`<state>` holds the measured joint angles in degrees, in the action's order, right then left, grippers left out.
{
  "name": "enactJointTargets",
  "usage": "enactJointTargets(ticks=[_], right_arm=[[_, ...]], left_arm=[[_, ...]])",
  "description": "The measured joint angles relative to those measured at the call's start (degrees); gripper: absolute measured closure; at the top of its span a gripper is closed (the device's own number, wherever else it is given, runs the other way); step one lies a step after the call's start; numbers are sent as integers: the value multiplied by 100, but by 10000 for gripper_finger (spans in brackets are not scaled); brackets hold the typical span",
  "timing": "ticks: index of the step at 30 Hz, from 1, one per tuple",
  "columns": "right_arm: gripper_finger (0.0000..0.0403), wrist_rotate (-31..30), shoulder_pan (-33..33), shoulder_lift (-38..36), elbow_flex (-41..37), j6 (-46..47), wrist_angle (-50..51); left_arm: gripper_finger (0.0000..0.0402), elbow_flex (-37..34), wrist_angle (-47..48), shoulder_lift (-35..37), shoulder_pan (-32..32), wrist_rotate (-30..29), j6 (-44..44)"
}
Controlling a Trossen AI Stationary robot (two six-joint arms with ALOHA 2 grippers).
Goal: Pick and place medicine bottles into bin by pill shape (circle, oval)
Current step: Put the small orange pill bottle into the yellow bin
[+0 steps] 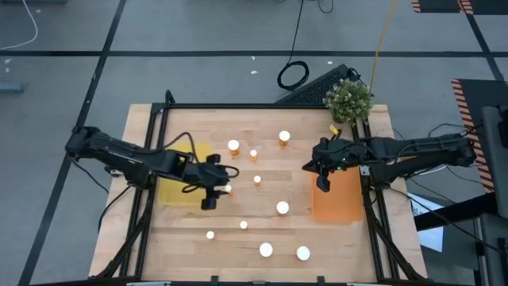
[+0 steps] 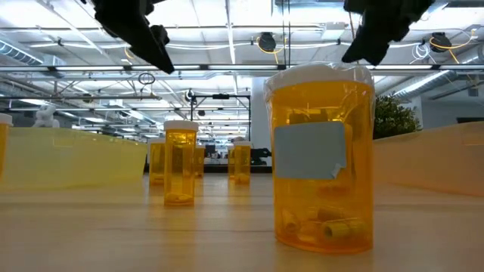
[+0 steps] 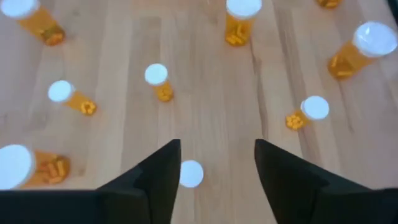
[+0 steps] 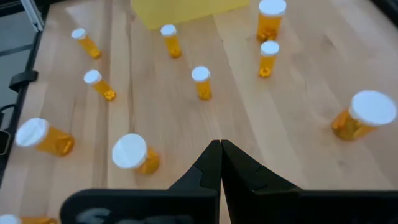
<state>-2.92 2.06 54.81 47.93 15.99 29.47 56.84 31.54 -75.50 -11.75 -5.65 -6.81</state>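
High view: a yellow bin (image 1: 176,191) lies at the table's left and an orange bin (image 1: 337,200) at its right; no contents are discernible in either. Medicine bottles (image 1: 282,208) stand scattered across the wooden table (image 1: 262,226) between the bins. The left gripper (image 3: 216,167) hangs beside the yellow bin, jaws partly open and empty, with one white-capped bottle (image 3: 191,173) directly beneath the gap. The right gripper (image 4: 221,163) hangs over the orange bin's inner edge, fingers pressed together, holding nothing, bottles well apart from it.
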Motion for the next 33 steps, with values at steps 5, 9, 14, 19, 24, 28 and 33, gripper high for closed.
enactJointTargets(ticks=[5,9,14,19,24,28,33], right_arm=[[403,0,101,-2,-459,48,-395],[403,0,246,0,-628,4,-631],[403,-2,438,-4,-630,-48,-791],[403,-3,589,-4,-630,-172,-850],[403,-15,636,-4,-630,-190,-863],[403,-24,636,-3,-630,-190,-868],[403,-24,636,-4,-630,-189,-868]], left_arm=[[177,269,228,-365,51,-42,22],[176,693,766,-735,128,-46,2],[176,902,1104,-1222,125,-48,22],[176,902,1228,-1659,127,-48,17],[176,902,1204,-1880,127,-196,15],[176,902,1203,-1966,127,-238,42],[176,902,1207,-1979,149,-237,70]])
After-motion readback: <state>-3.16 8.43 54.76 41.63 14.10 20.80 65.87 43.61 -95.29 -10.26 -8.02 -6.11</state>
